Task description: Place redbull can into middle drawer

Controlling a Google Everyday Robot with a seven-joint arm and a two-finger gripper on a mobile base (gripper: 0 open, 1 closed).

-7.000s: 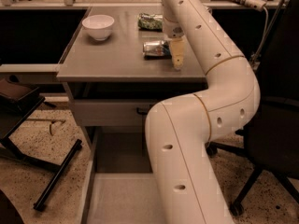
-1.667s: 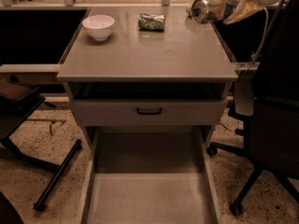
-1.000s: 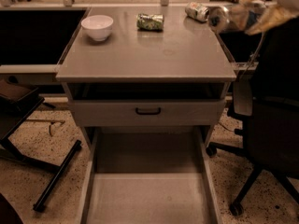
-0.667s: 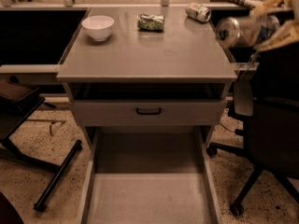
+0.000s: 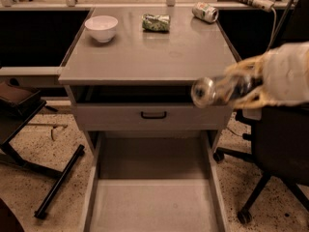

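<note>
My gripper (image 5: 244,84) comes in from the right at the cabinet's front right corner and is shut on the redbull can (image 5: 215,90). The can lies on its side in the fingers, its shiny round end pointing left, in front of the grey drawer front (image 5: 153,115). It hangs in the air above the right part of the middle drawer (image 5: 154,204), a long grey tray pulled out towards me at the bottom of the view, with a flat bare floor.
On the cabinet top (image 5: 149,52) stand a white bowl (image 5: 101,28), a green-patterned can (image 5: 156,22) and a white can with green and red marks (image 5: 205,11). A black office chair (image 5: 277,153) stands at the right, a black stand leg (image 5: 58,182) at the left.
The gripper has lifted the can off the cabinet top and carried it forward, past the right edge, to in front of the drawer front.
</note>
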